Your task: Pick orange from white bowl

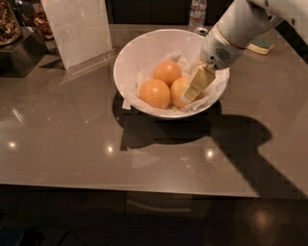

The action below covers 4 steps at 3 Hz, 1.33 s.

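The white bowl [144, 50] stands on the table, lined with crumpled white paper, and holds three fruits. The orange [177, 90], the palest of them, lies at the right of the bowl. Two deeper-orange fruits lie at the front left [154, 93] and at the back [167, 72]. My gripper [191, 91] reaches down into the bowl from the upper right. It is against the right side of the pale orange and hides part of it.
A clear sign holder [79, 31] stands at the back left beside dark containers [19, 36]. A water bottle [197, 12] and a yellow-green sponge [261, 45] sit at the back right. The table's front edge [144, 190] runs below.
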Each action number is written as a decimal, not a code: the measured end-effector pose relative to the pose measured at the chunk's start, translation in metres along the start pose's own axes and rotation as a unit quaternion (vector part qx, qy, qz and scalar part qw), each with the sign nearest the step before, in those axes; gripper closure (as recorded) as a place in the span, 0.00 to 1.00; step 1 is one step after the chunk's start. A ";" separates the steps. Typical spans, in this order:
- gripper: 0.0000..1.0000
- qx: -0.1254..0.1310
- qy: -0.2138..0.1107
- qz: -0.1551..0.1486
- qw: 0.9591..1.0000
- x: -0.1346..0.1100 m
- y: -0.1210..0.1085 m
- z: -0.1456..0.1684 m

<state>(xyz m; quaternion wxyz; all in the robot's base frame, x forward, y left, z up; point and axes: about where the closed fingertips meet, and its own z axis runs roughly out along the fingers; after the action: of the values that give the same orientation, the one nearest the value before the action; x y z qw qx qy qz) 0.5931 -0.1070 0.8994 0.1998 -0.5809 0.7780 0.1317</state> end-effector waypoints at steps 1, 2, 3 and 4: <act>0.28 -0.020 0.005 -0.001 1.000 -0.004 -0.001 0.023; 0.28 -0.031 0.010 0.001 0.999 -0.005 -0.004 0.042; 0.29 -0.034 0.016 0.010 0.999 0.000 -0.010 0.055; 0.48 -0.025 0.015 0.014 0.999 0.004 -0.013 0.059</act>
<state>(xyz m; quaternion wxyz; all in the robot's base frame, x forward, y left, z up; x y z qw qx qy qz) 0.6135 -0.0883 0.8462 0.1713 -0.5771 0.7852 0.1452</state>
